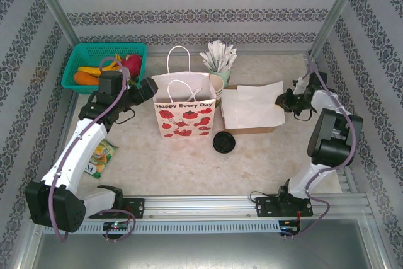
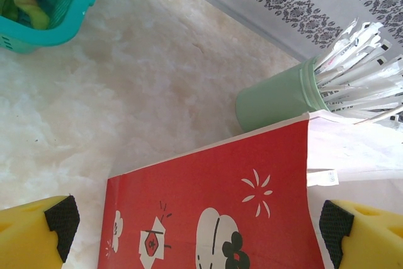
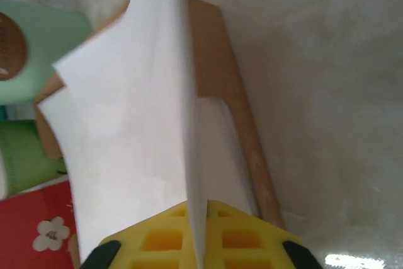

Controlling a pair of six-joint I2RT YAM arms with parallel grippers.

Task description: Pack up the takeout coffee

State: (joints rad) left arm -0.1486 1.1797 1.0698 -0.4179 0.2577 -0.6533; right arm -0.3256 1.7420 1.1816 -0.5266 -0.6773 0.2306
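The brown pulp tray (image 1: 259,129) lies right of centre under white paper napkins (image 1: 252,108). My right gripper (image 1: 281,100) is at their right edge. In the right wrist view it (image 3: 198,209) is shut on an upright white napkin (image 3: 126,124), with the tray's brown rim (image 3: 233,105) beside it. The black lid (image 1: 224,142) lies flat in front of the tray. The green paper cup (image 1: 216,86) stands between the tray and the red-and-white bag (image 1: 184,114). My left gripper (image 1: 148,89) is open at the bag's left side, and the bag's red wall (image 2: 214,187) lies between its fingers (image 2: 63,218).
A mint cup of wrapped straws (image 1: 219,61) (image 2: 277,99) stands behind the bag. A teal basket of toy fruit (image 1: 74,67) (image 2: 56,29) fills the back left corner. A snack packet (image 1: 101,155) lies by the left arm. Patterned walls close three sides.
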